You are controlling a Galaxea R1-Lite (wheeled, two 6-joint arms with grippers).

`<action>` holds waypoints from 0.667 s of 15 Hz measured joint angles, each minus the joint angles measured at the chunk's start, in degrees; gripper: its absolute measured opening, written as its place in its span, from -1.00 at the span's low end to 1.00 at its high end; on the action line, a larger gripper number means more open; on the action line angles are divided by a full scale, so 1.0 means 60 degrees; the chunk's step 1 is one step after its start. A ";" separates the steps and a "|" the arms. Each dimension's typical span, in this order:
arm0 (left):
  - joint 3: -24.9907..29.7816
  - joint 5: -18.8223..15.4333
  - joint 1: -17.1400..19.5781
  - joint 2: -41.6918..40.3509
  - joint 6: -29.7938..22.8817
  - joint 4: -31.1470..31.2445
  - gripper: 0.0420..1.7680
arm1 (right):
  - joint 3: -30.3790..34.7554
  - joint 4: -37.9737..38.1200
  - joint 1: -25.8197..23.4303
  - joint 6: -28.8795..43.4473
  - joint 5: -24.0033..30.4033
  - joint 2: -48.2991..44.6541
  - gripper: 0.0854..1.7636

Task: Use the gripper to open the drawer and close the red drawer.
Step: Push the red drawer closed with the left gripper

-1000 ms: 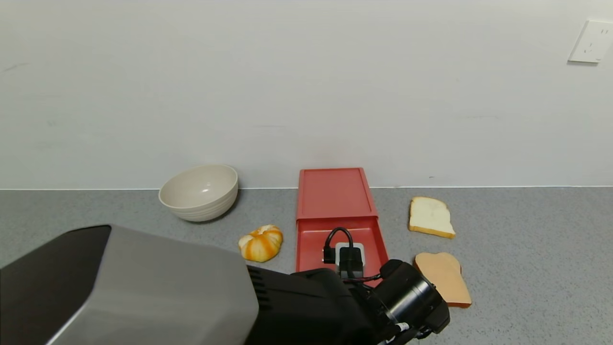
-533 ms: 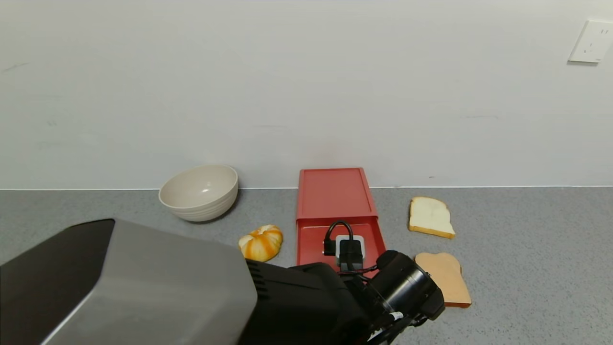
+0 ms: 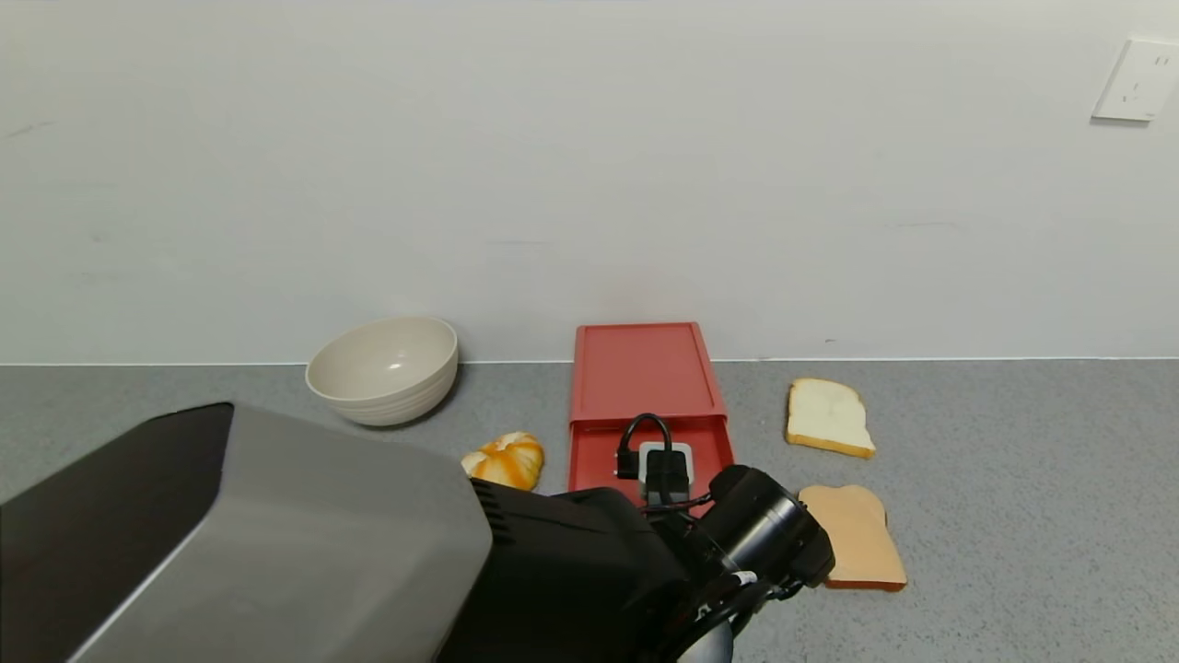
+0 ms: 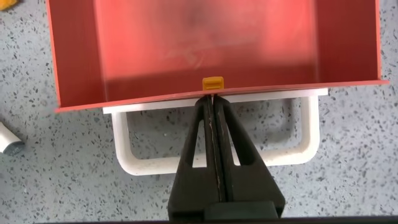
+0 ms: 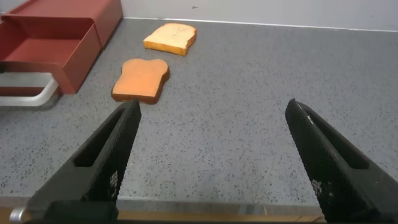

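The coral-red drawer (image 3: 642, 373) lies against the wall with its tray (image 4: 205, 50) partly slid out toward me. A white loop handle (image 4: 134, 163) sticks out from the tray's front. My left gripper (image 4: 212, 98) is shut with nothing between its fingers. Its tips rest against the tray's front wall, just below a small orange tab (image 4: 212, 83), crossing over the handle loop. In the head view the left wrist (image 3: 663, 470) covers the tray's front, and the fingers are hidden. My right gripper (image 5: 212, 106) hangs open over bare counter, right of the drawer (image 5: 56, 43).
A beige bowl (image 3: 383, 368) stands left of the drawer and an orange-striped pumpkin-shaped piece (image 3: 505, 460) lies near its left side. A white bread slice (image 3: 827, 417) and a browner toast slice (image 3: 857, 537) lie to the right. The wall is directly behind.
My left arm has moved toward the wall and the tray has slid further into the box; less of the open tray shows now.
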 joint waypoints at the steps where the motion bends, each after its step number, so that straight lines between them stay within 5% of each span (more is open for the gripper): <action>1: -0.0037 -0.0004 0.0055 0.0028 0.0022 0.0000 -0.92 | 0.0000 0.0000 0.0000 0.0000 0.0000 0.0000 0.94; 10: -0.0443 -0.0073 0.0510 0.0335 0.0721 -0.0849 -0.92 | 0.0000 0.0002 0.0004 0.0002 0.0004 0.0000 0.94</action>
